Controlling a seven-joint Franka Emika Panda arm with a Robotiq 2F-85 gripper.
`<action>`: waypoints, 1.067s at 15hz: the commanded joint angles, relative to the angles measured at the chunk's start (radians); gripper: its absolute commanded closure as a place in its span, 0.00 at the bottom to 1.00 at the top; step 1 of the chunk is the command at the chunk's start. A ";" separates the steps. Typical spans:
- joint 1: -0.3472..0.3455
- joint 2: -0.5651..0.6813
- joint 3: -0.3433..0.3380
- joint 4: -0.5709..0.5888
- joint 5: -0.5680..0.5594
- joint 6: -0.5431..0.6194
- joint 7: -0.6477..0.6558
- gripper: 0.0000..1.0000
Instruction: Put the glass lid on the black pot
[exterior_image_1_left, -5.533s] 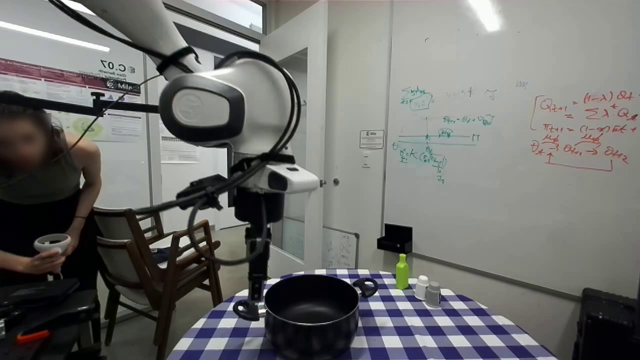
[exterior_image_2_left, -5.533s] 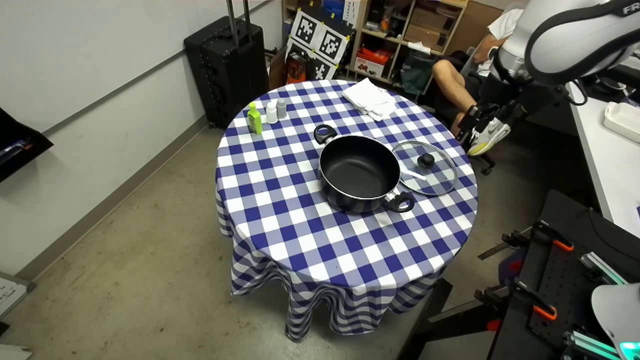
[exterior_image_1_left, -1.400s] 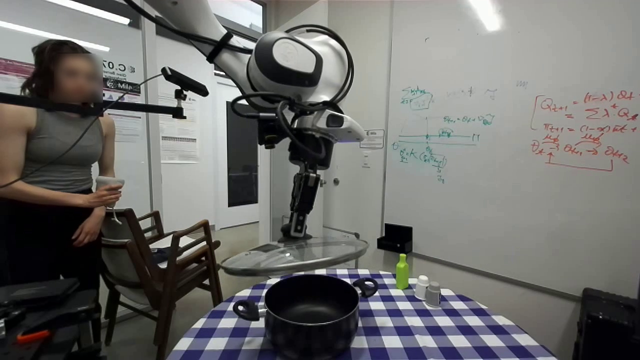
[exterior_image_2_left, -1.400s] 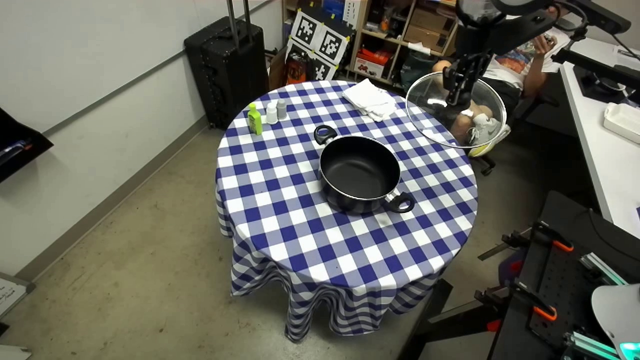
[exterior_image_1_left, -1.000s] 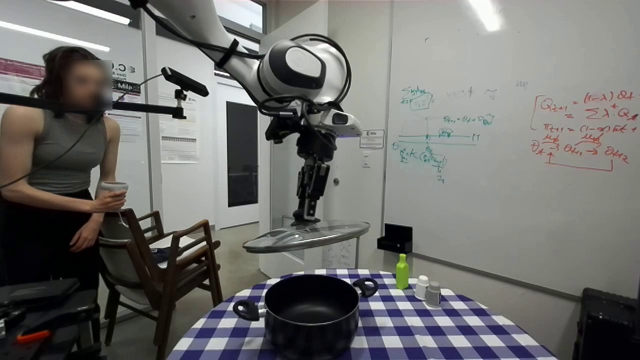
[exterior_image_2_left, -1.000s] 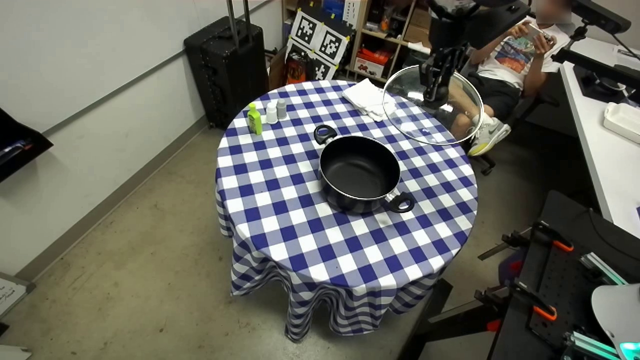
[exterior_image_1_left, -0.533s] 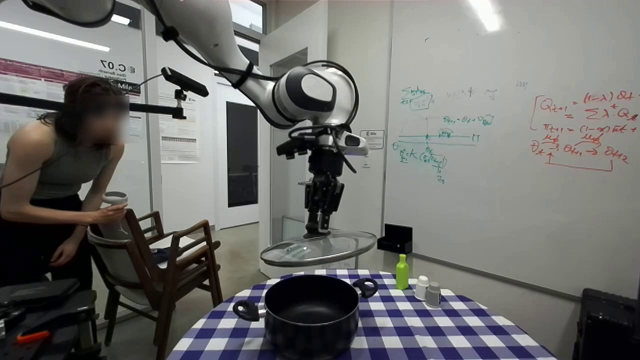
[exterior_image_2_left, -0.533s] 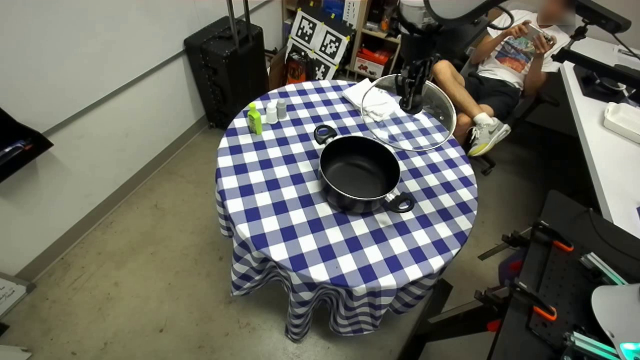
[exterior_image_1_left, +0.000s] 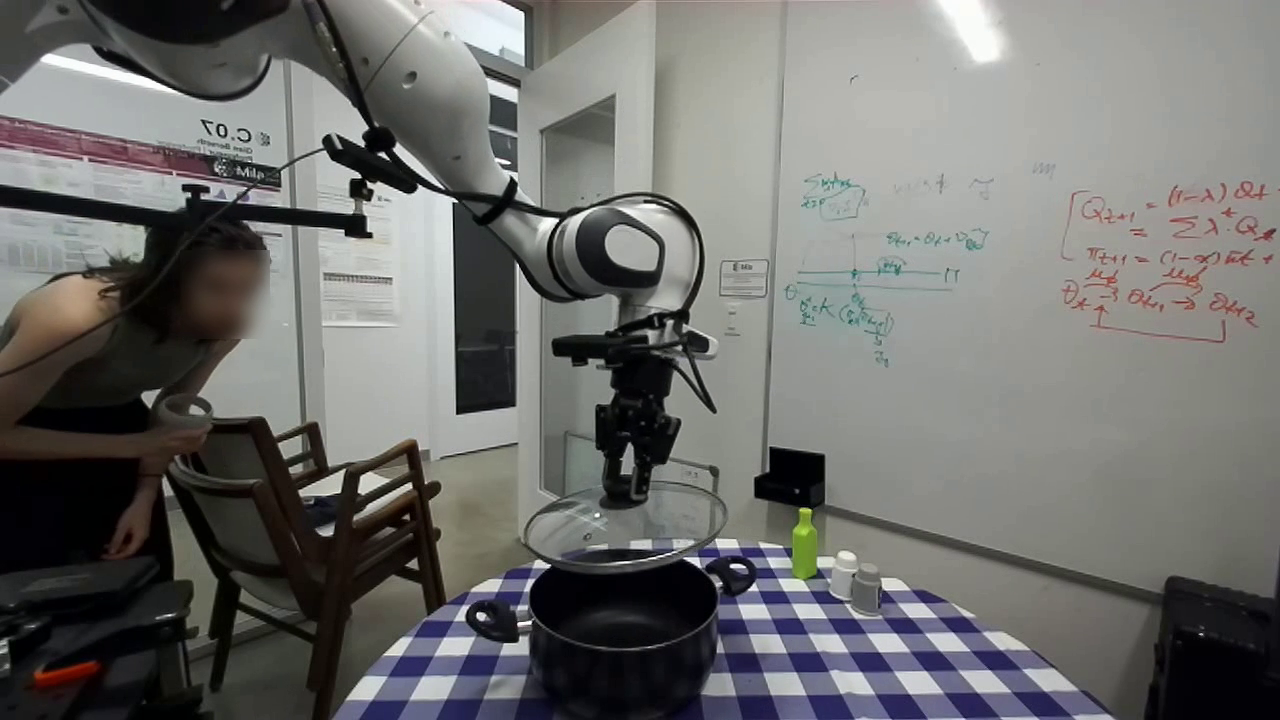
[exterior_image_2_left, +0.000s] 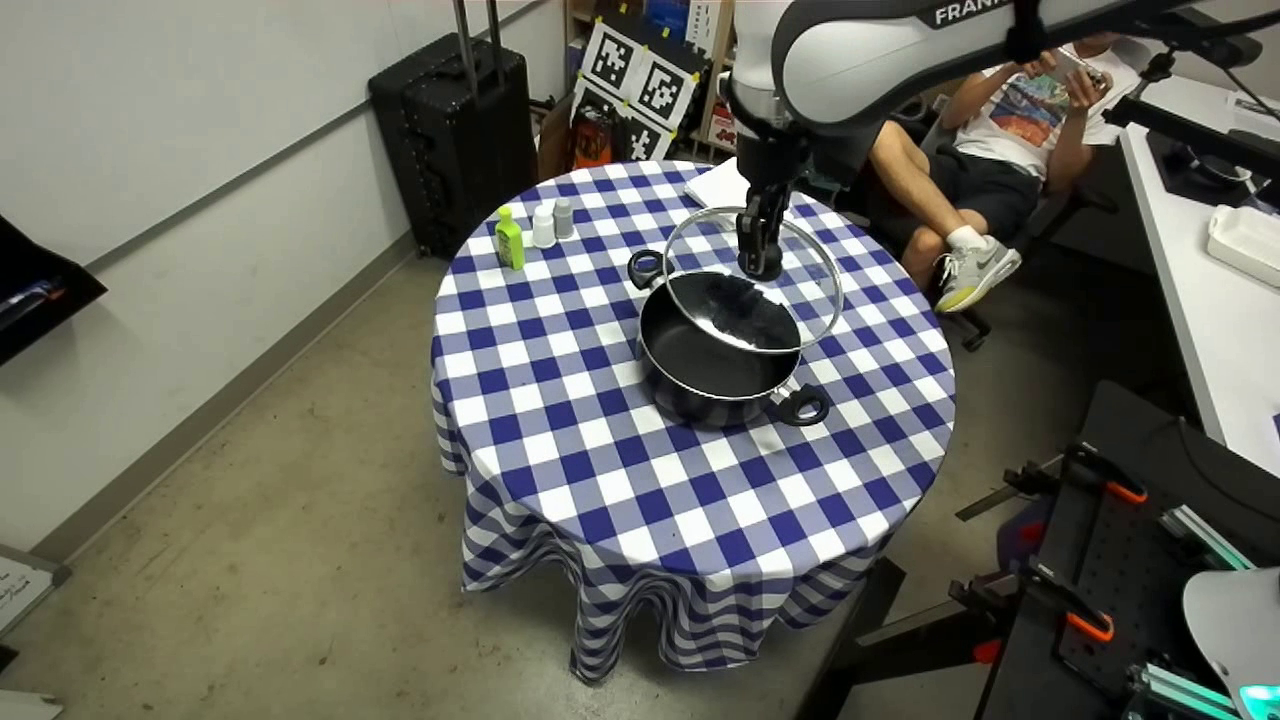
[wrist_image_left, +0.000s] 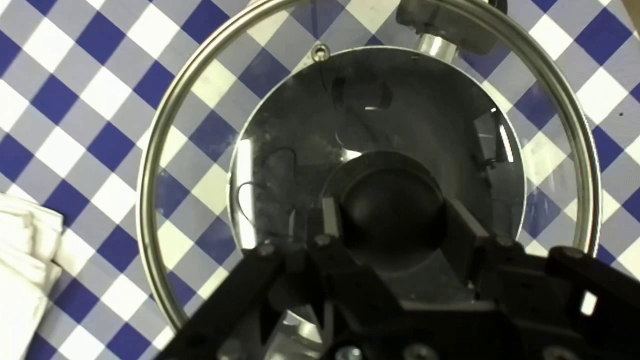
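My gripper (exterior_image_1_left: 625, 487) is shut on the dark centre knob (wrist_image_left: 395, 210) of the glass lid (exterior_image_1_left: 565, 530); in the wrist view a finger stands on each side of the knob. The lid, a clear dome with a metal rim, hangs in the air slightly tilted. Below it the black pot (exterior_image_1_left: 622, 665) stands upright on the checked cloth. In an exterior view the lid (exterior_image_2_left: 815, 300) overlaps the far part of the pot (exterior_image_2_left: 690, 385), off its centre. The wrist view shows the pot's interior (wrist_image_left: 425, 110) through the glass, with the lid's rim (wrist_image_left: 148, 200) around it.
A green bottle (exterior_image_1_left: 804, 550), a white shaker (exterior_image_1_left: 844, 577) and a grey shaker (exterior_image_1_left: 867, 592) stand on the table (exterior_image_1_left: 830, 690) past the pot. A folded white cloth (exterior_image_2_left: 715, 187) lies near the table's far edge. A wooden chair (exterior_image_1_left: 330, 560) and two people are nearby.
Seconds ago the lid lay on the table beside the pot; my gripper has since taken its knob and lifted it. Over the last second, the lid has moved over the pot and lower.
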 joint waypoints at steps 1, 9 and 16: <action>0.001 0.032 0.032 0.000 0.042 0.018 -0.087 0.75; 0.003 0.106 0.039 0.046 0.043 0.060 -0.122 0.75; -0.020 0.137 0.037 0.093 0.062 0.086 -0.128 0.75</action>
